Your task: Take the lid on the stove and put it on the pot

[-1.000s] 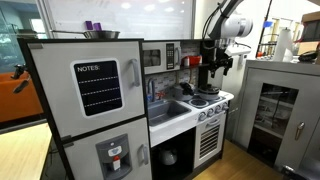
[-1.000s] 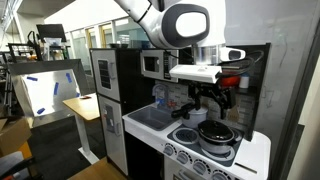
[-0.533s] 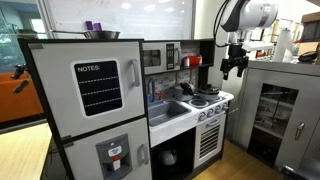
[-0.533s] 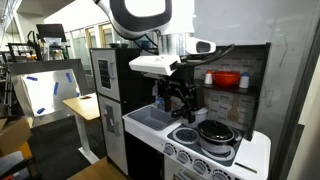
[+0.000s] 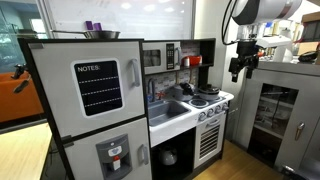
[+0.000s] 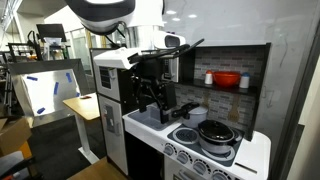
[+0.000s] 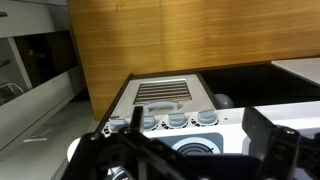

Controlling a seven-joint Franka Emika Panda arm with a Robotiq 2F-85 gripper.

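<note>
Well, my gripper (image 5: 238, 66) hangs in the air with its fingers spread wide and nothing between them. In both exterior views it is above counter height and off to one side of the stove (image 6: 252, 152), well apart from the burners. The pot (image 6: 214, 134) stands on a front burner near the knobs. The lid (image 6: 214, 126) seems to sit across the pot's top, though the view is too small for me to be sure. My wrist view looks down on the stove's knobs (image 7: 178, 120), my dark fingers (image 7: 275, 150) blurred along the bottom.
</note>
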